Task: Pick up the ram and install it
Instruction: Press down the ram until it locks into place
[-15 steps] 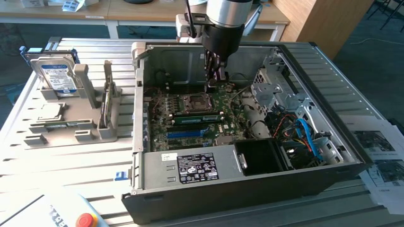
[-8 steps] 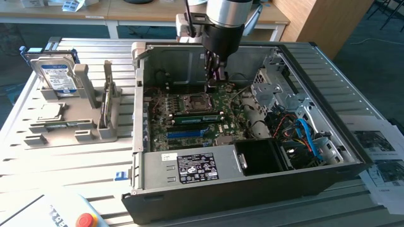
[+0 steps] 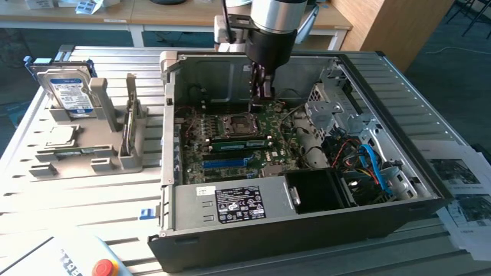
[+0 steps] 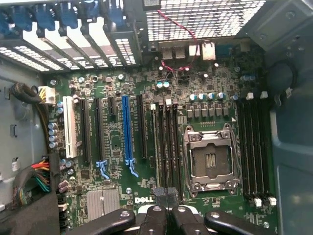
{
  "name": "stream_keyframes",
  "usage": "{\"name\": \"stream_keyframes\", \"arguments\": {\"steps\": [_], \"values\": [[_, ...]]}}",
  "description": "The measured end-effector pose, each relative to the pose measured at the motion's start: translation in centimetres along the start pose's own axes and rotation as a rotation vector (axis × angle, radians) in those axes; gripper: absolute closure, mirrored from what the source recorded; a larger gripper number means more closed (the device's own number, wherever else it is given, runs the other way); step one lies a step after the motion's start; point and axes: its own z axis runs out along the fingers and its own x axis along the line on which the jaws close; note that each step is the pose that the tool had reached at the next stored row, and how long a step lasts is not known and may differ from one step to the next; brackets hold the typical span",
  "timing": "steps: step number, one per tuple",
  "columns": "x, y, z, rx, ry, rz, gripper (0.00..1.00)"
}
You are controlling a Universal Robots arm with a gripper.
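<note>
The ram (image 3: 241, 142) stands in a slot at the CPU socket's (image 3: 234, 123) six o'clock, so we judge it installed (seating unconfirmed). The gripper (image 3: 263, 96) hangs over the board, jaws pressed together, empty.

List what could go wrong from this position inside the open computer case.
1. The shut end effector hangs low over the green motherboard, near the metal processor socket; a small drift could strike its exposed contacts.
2. The thin green memory stick already lies in a slot beside the socket; if one end is not fully seated, pressing could bend it.
3. The loose red wire could snag on the arm.
</note>
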Motion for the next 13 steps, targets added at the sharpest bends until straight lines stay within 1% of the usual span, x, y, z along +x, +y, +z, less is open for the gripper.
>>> {"name": "stream_keyframes", "arguments": {"steps": [5,6,13], "values": [[0.0,0.0,0.01,-0.0005,-0.0017,0.057,0.9],[0.0,0.0,0.01,-0.001,-0.0033,0.115,0.9],[0.0,0.0,0.02,-0.0016,-0.0052,0.182,0.9]]}}
